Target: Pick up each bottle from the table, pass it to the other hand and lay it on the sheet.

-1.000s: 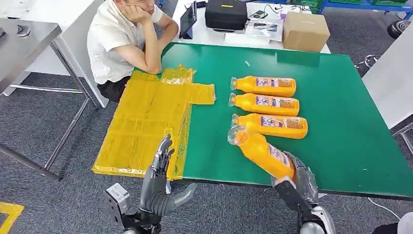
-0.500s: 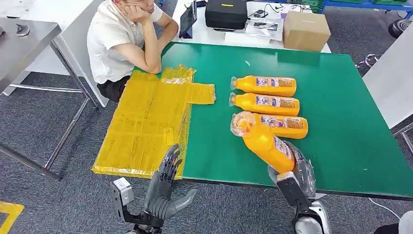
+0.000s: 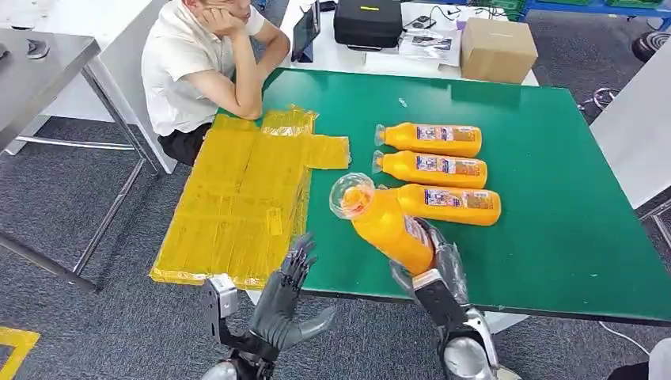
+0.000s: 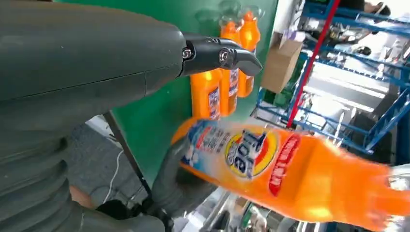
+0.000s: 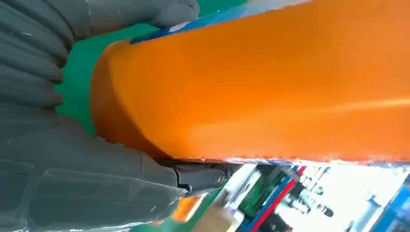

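My right hand [image 3: 439, 265] grips the base of an orange bottle [image 3: 384, 223], lifted off the green table [image 3: 554, 237] with its clear cap tilted up and to the left. The same bottle [image 4: 290, 169] shows its label in the left wrist view, and its orange side [image 5: 270, 92] is close up in the right wrist view. My left hand [image 3: 289, 305] is open, fingers apart, just off the table's near edge, a little left of the bottle. Three more orange bottles [image 3: 431, 138] [image 3: 431, 168] [image 3: 451, 204] lie in a row on the table. The yellow sheet [image 3: 237, 198] covers the table's left part.
A person [image 3: 210, 63] in a white shirt sits at the far left corner, elbow on the table by the sheet. A cardboard box [image 3: 497, 49] and a black case [image 3: 367, 22] stand on the white table behind. A grey metal table [image 3: 39, 63] is at the left.
My right hand has carried the bottle left and raised its cap end. My left hand has moved right, toward the bottle. The three lying bottles have not moved.
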You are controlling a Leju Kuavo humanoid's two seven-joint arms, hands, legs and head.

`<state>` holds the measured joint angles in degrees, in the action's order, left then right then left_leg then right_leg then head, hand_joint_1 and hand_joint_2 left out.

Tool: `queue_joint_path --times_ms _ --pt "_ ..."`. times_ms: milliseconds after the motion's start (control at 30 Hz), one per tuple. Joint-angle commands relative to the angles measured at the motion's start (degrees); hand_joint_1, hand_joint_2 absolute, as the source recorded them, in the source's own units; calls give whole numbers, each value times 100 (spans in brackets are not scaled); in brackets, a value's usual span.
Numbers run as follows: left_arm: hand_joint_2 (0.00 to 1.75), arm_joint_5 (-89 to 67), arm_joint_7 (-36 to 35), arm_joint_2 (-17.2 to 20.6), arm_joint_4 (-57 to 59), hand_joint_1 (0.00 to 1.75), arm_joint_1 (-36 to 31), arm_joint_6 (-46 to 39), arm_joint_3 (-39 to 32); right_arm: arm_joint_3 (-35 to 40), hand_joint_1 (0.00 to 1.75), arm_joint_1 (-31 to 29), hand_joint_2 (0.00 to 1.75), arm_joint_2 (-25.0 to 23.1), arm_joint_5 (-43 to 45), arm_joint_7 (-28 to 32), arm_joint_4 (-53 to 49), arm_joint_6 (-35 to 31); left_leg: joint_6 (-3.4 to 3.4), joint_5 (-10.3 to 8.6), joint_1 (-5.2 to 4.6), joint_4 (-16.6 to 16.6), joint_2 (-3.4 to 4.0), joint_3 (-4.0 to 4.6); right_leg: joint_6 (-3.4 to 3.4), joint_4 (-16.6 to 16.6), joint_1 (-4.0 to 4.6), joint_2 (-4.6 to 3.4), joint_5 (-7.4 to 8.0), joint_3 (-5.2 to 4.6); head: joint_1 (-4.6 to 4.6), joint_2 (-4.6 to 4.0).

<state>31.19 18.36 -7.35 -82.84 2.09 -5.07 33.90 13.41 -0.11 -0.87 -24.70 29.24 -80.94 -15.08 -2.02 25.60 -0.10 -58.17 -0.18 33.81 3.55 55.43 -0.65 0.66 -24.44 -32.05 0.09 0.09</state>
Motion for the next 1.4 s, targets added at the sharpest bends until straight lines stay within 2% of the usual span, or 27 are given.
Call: queue_joint_path --times_ms 33,467,800,833,867,900,1000,1100,1133,1167,1200,1233,1267,1300,1400 --pt "175 159 -166 -272 778 0 -656 119 -14 1160 175 -516 175 -202 -69 72 866 -77 10 2 3 6 17 -16 -11 -5 2 -20 3 10 2 0" --pt "175 611 -44 -404 596 0 -939 -306 -184 1876 175 -612 175 -266 -210 107 1307 -337 8 1 3 4 8 -6 -9 -1 3 -10 1 1 2 0" --pt "175 629 -22 -385 503 0 -976 -338 -86 1976 175 -783 175 -307 -175 61 1646 -320 7 0 3 2 4 -1 -7 -2 2 -6 1 -2 2 0" --pt "175 640 -11 -381 509 23 -980 -342 -87 1995 175 -796 175 -308 -175 62 1669 -312 11 3 3 3 9 -7 -12 0 3 -12 0 2 2 0" --pt "175 645 -3 -378 510 168 -992 -344 -84 2022 175 -804 175 -309 -178 64 1689 -301 8 0 2 3 5 -2 -9 0 2 -7 1 -2 2 0" --pt "175 632 62 -363 494 175 -1004 -343 -72 2058 175 -815 175 -316 -156 71 1716 -294 7 1 4 2 4 -1 -8 -1 3 -6 0 -2 2 0" --pt "175 605 135 -342 422 175 -999 -377 -87 2082 161 -825 175 -335 -96 97 1739 -301 8 0 2 3 2 -2 -8 -1 2 -4 0 -2 2 0" --pt "175 605 135 -342 422 175 -999 -377 -87 2082 161 -825 175 -335 -96 97 1739 -301 14 2 2 4 3 -10 -15 2 2 -7 -4 3 2 0" --pt "175 563 183 -332 373 175 -995 -408 -92 2092 148 -829 175 -338 -70 107 1731 -290 11 2 3 2 2 -6 -12 1 3 -5 -3 1 2 0" --pt "175 545 202 -331 355 175 -997 -429 -96 2102 117 -833 175 -343 -40 117 1732 -274 10 1 2 4 2 -6 -10 -1 2 -4 -2 1 2 0" --pt "175 540 210 -331 340 175 -995 -440 -102 2104 65 -831 175 -354 -24 122 1730 -267 8 1 3 1 2 -1 -8 0 3 -4 -1 -3 2 0" --pt "175 521 233 -325 312 175 -1001 -472 -126 2118 40 -824 175 -384 12 133 1730 -238 11 3 3 1 2 -5 -11 1 3 -5 -3 0 2 0" --pt "175 508 251 -329 273 175 -996 -510 -145 2156 5 -834 175 -398 33 148 1751 -192 10 1 3 2 2 -2 -10 1 3 -4 -2 -2 2 0" --pt "175 505 258 -333 258 175 -999 -537 -161 2153 0 -825 175 -424 87 186 1750 -179 8 0 3 1 3 1 -8 1 2 -4 -1 -6 2 0" --pt "175 448 271 -342 227 175 -1042 -754 -238 2264 0 -824 175 -474 160 210 1805 -82 8 0 3 1 2 2 -7 1 2 -4 0 -6 0 0"
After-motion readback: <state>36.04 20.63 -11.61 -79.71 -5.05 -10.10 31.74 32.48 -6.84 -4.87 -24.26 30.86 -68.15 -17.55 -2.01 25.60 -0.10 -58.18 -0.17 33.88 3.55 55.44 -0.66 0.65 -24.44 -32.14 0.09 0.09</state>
